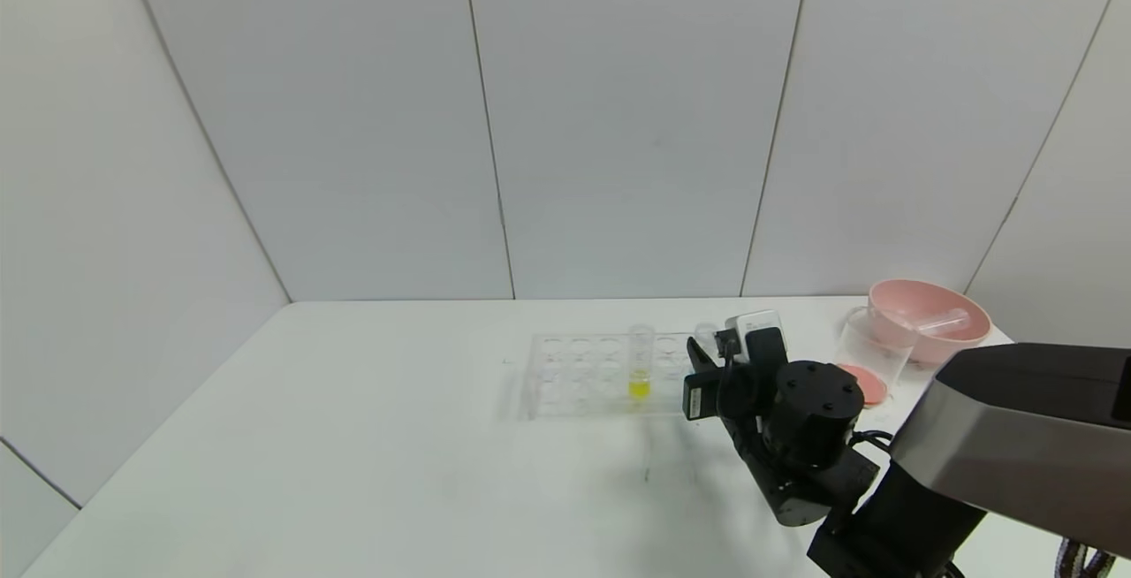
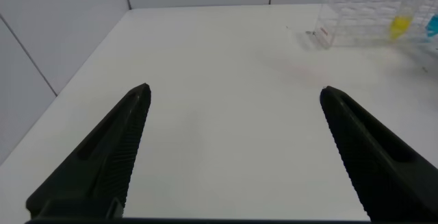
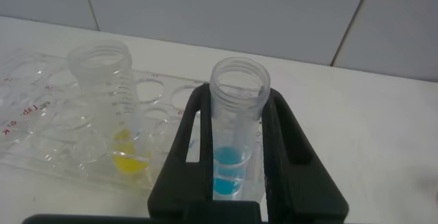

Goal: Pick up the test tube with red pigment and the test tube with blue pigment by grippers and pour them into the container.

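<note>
Clamping the clear, blue-bottomed test tube with blue pigment (image 3: 237, 125), the right tool (image 3: 236, 148) holds it upright.

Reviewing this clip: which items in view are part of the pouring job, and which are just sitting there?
Part of the job:
- test tube with blue pigment, upright in the rack, right gripper shut on it
- clear container, red liquid already in it

Just there:
- tube with yellow liquid
- clear tube rack
- pink bowl holding an empty tube
- left gripper, open over bare table
</note>
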